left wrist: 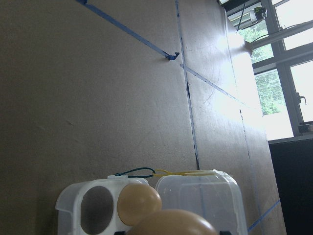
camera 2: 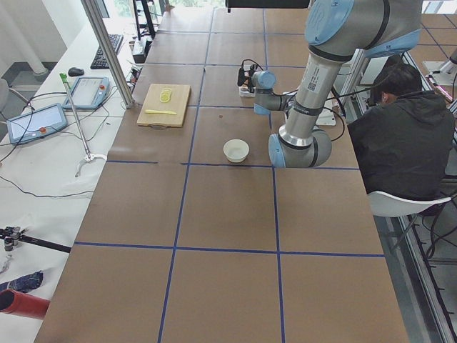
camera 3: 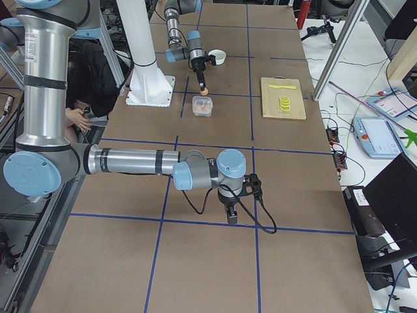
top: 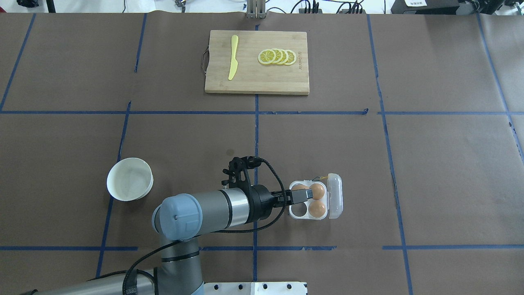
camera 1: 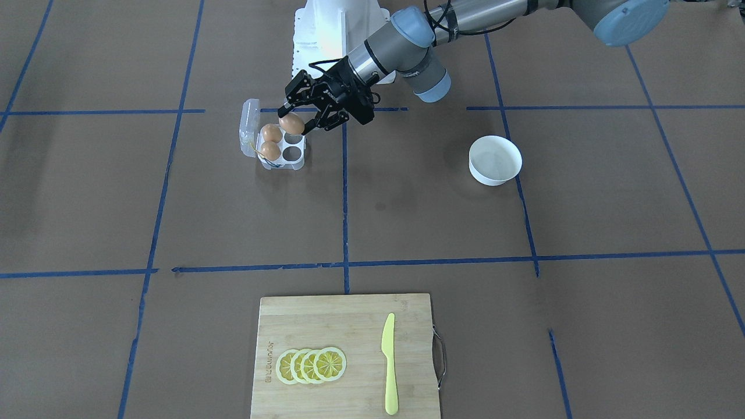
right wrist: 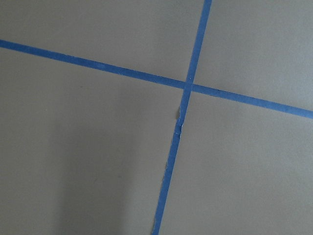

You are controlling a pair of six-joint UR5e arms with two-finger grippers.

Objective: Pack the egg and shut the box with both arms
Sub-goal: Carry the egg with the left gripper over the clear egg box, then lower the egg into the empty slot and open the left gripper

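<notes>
The clear box [camera 1: 294, 164] stands open on the table, its lid [camera 1: 249, 124] tipped back. Two orange-brown eggs [camera 1: 270, 142] sit in the two cells on the lid side; the other two cells are empty. My left gripper [camera 1: 293, 120] is shut on a third egg [camera 1: 290, 124] and holds it just above the box's empty back cell. The overhead view shows the gripper [top: 302, 195] over the box [top: 298, 212]. The left wrist view shows the held egg [left wrist: 173, 223] and the box [left wrist: 68, 203] below. My right gripper [camera 3: 229, 219] hangs over bare table, far from the box; it is open.
A round white bowl [camera 1: 495, 160] stands on the table beside the left arm. A wooden cutting board [camera 1: 326, 326] with lemon slices [camera 1: 311, 365] and a yellow knife [camera 1: 389, 364] lies at the table's far side. A white pedestal base [camera 1: 326, 29] stands behind the box.
</notes>
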